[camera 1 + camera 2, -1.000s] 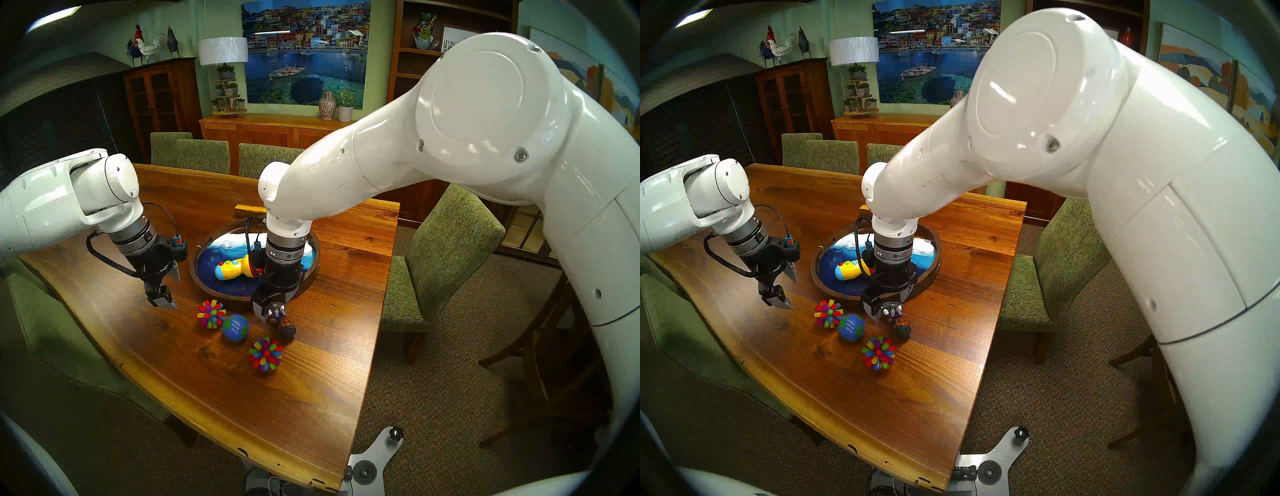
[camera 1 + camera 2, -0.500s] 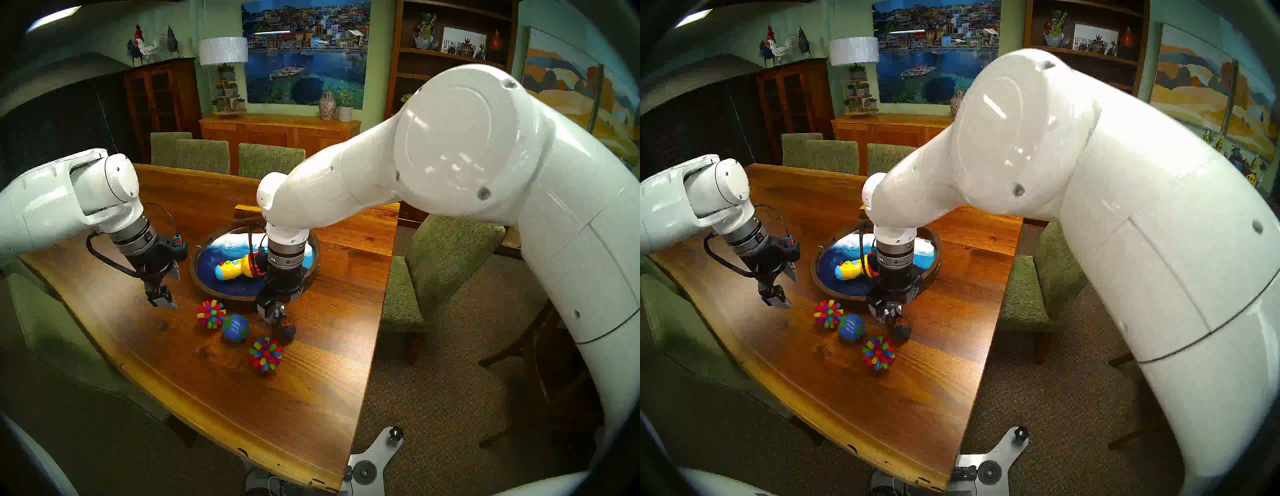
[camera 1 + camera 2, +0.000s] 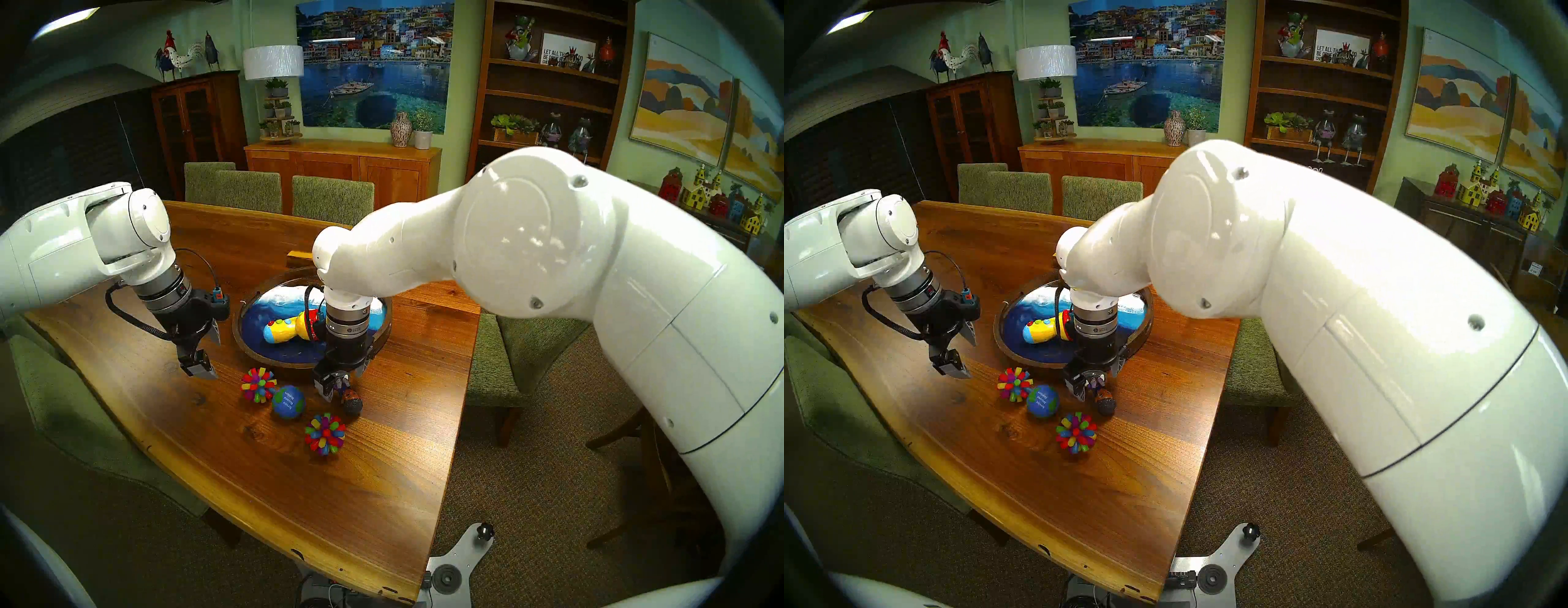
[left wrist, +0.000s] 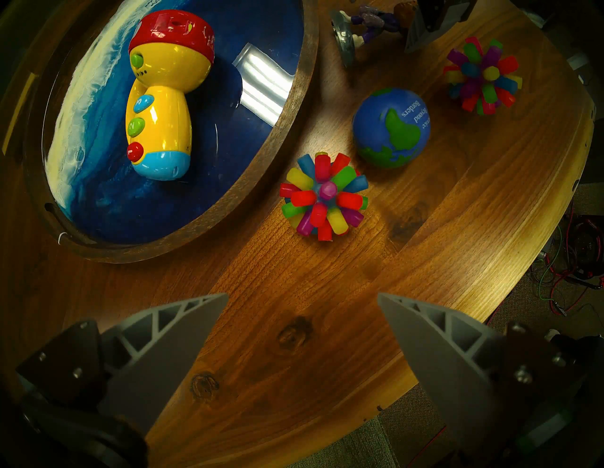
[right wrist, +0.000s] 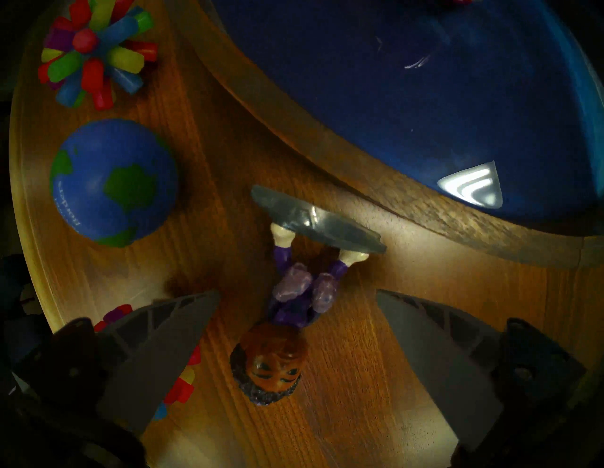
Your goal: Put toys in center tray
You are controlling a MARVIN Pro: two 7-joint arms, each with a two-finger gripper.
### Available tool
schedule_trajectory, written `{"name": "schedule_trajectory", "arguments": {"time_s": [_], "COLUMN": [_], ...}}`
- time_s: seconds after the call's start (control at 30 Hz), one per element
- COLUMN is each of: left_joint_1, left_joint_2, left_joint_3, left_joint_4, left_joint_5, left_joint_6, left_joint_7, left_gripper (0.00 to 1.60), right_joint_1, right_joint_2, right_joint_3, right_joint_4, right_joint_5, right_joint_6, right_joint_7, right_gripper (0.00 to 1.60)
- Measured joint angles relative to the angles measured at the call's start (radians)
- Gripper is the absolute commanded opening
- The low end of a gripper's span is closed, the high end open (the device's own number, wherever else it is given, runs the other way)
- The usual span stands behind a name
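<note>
The round wood-rimmed tray (image 3: 271, 354) with a blue wave inside holds the yellow-red toy flashlight (image 3: 288, 329). On the table in front of it lie a spiky ball (image 3: 258, 384), the globe ball (image 3: 288, 401), a second spiky ball (image 3: 325, 433) and the small doll (image 3: 350, 397) on its back. My right gripper (image 5: 299, 292) is open and low over the doll (image 5: 294, 294), one finger on each side of its body, not touching it. My left gripper (image 4: 302, 297) hangs open and empty above bare table, left of the tray rim (image 4: 294, 114).
A small wooden block (image 3: 301, 256) lies behind the tray. Green chairs (image 3: 547, 322) stand around the table. The table's curved front edge (image 3: 297, 547) is close to the toys. My right arm's big elbow (image 3: 530, 229) hangs over the table's right side.
My right arm's elbow has swung down and the right gripper has sunk a little lower around the doll. The left arm and the toys have not moved.
</note>
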Motion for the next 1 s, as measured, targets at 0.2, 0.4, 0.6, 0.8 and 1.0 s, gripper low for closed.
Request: {"name": "schedule_trajectory", "arguments": {"time_s": [0.2,0.4,0.6,0.8,1.0], "left_joint_1": [0.000,0.000,0.000,0.000,0.001], "left_joint_2": [0.000,0.000,0.000,0.000,0.000], "left_joint_3": [0.000,0.000,0.000,0.000,0.000], "left_joint_4": [0.000,0.000,0.000,0.000,0.001], "left_joint_5": [0.000,0.000,0.000,0.000,0.000], "left_joint_6": [0.000,0.000,0.000,0.000,0.000], "left_joint_7": [0.000,0.000,0.000,0.000,0.000], "left_gripper": [1.60,1.60,1.60,1.60,1.60], "right_joint_1": [-0.045,-0.058,-0.037,0.002,0.038], "right_joint_2": [-0.012,-0.018,-0.016,-0.008,0.002], "right_joint_3": [-0.020,-0.037,-0.050,-0.061,-0.062], "right_joint_4": [0.051,0.071,0.037,0.007,0.011], "right_joint_5": [-0.010,-0.006,0.013,0.021,0.020], "right_joint_6": [0.002,0.004,0.003,0.003,0.005], "right_joint_7": [0.018,0.031,0.030,0.027,0.030], "right_gripper": [0.00,0.00,0.00,0.00,0.00]}}
